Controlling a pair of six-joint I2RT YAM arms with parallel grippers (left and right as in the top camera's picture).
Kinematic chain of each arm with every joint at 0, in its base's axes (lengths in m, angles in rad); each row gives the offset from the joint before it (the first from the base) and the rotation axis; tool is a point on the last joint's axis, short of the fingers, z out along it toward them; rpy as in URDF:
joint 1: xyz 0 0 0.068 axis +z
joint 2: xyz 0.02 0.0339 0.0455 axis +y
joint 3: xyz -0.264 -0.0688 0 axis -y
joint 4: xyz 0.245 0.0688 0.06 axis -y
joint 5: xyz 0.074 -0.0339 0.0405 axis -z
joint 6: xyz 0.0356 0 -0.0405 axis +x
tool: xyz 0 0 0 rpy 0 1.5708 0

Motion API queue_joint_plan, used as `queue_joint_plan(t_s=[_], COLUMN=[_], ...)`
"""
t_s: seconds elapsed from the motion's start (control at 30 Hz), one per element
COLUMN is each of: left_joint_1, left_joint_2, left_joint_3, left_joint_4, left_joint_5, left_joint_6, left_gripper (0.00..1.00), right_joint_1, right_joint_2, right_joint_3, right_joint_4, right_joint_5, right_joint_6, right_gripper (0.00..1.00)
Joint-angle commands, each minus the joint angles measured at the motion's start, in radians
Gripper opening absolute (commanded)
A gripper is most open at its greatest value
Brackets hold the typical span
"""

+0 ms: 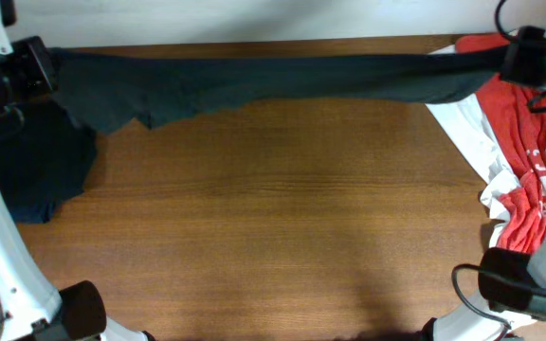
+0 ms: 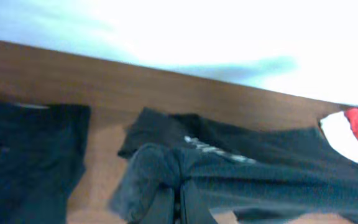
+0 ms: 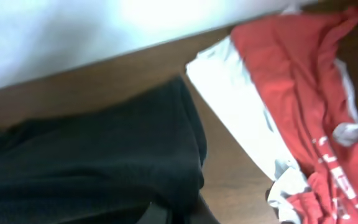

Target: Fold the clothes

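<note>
Garment: the black T-shirt (image 1: pixel 282 76) is pulled into a long band along the far edge of the surface (image 1: pixel 282 218), running from one arm to the other.
Lettering: a strip of white lettering (image 2: pixel 219 151) shows on the cloth in the left wrist view (too creased to read).
Left fingers: the left fingers (image 2: pixel 194 208) are pressed together on a bunched end of the shirt, with fabric gathered right at their tips.
Right fingers: the right fingers (image 1: pixel 508 62) are mostly buried under cloth in their own wrist view. The taut band ends at them, so they are judged to be pinching the shirt's other end.
Neighbours: a red shirt (image 1: pixel 529 152) lies over a white garment (image 1: pixel 463 133) at the right edge. Another dark garment (image 1: pixel 36 175) sits heaped at the left, under the left arm. Neither belongs to this fold.
Step in hand: stretching and spreading. The shirt is held out between the two arms, not yet laid flat, and no fold appears to have been made.
Progress: early, by this reading, since the hanging lower edge is still ragged and uneven.
Next move calls for: both arms drawing the shirt toward the middle of the surface together, keeping the tension even, then lowering it so that it lands flat.
Watch for: the right end landing on the red shirt when lowered, as it is held high above it.
</note>
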Motion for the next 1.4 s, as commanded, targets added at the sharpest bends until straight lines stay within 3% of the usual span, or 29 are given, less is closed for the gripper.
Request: queue_joint_plan(t_s=[0.0, 0.2, 0.4, 0.57, 0.7, 0.8, 0.83, 0.93, 1.03, 1.17, 1.37], left_joint_1=[0.014, 0.006, -0.115, -0.141, -0.100, -0.007, 0.008, -0.027, -0.072, -0.090, -0.095], left_joint_2=[-0.012, -0.048, 0.264, 0.416, 0.360, 0.294, 0.282, 0.354, 0.470, 0.524, 0.521], left_joint_3=[0.219, 0.284, 0.281, 0.282, 0.529, 0.706, 0.715, 0.592, 0.322, -0.046, -0.384], left_joint_4=[-0.036, -0.005, 0.119, 0.299, 0.362, 0.267, 0.153, -0.139, -0.253, -0.323, -0.324], left_joint_5=[-0.112, -0.165, -0.179, -0.333, -0.419, -0.350, -0.296, -0.267, -0.206, -0.206, -0.186], left_joint_6=[0.028, 0.027, 0.080, 0.085, 0.084, 0.003, 0.004, 0.005, 0.006, 0.043, 0.042], left_gripper=[0.00, 0.00, 0.00, 0.00, 0.00, 0.00, 0.00, 0.00, 0.00, 0.00, 0.00], right_joint_1=[-0.013, -0.059, -0.054, -0.020, -0.031, -0.060, -0.061, -0.054, -0.053, -0.054, -0.061], right_joint_2=[-0.039, -0.050, 0.225, 0.319, 0.211, 0.135, 0.132, 0.201, 0.276, 0.290, 0.289], right_joint_3=[0.151, 0.172, 0.172, 0.177, 0.286, 0.320, 0.319, 0.212, -0.045, -0.499, -0.825], right_joint_4=[-0.031, 0.001, 0.126, 0.369, 0.457, 0.388, 0.272, 0.029, -0.038, 0.013, -0.004], right_joint_5=[0.163, 0.161, 0.126, 0.082, 0.196, 0.265, 0.271, 0.272, 0.273, 0.280, 0.298], right_joint_6=[-0.006, -0.011, -0.018, -0.002, 0.024, 0.011, -0.011, -0.006, -0.007, -0.006, 0.021], right_gripper=[0.04, 0.04, 0.04, 0.04, 0.04, 0.04, 0.04, 0.04, 0.04, 0.04, 0.04])
